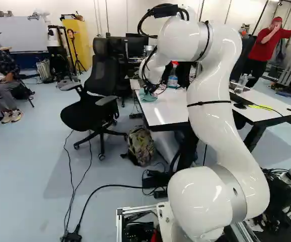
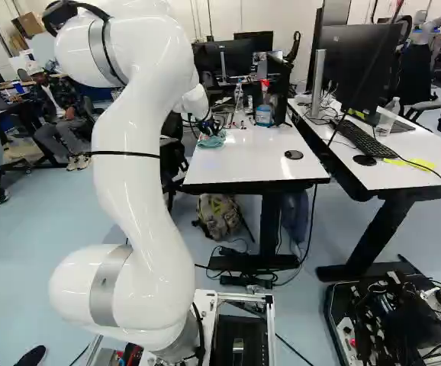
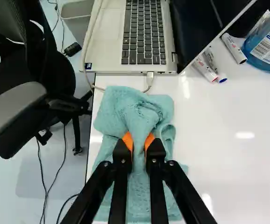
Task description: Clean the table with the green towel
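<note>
A white worktop [image 3: 238, 172] with a laptop [image 3: 114, 42] ahead of the claw [image 3: 138, 142], which pinches a narrow fold of the towel [image 3: 123, 105] spread beneath it near the edge; wiping looks barely begun, with most of the surface probably left.

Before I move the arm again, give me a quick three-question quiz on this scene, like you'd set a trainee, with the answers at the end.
1. True or false: the gripper is shut on the green towel.

2. Multiple choice: on the table, what lies just ahead of the gripper, beyond the towel?
a) a plate
b) an open laptop
c) a cardboard box

3. Fill in the missing word: the camouflage backpack rests on the ____.

Key: 1. true; 2. b; 3. floor
</note>
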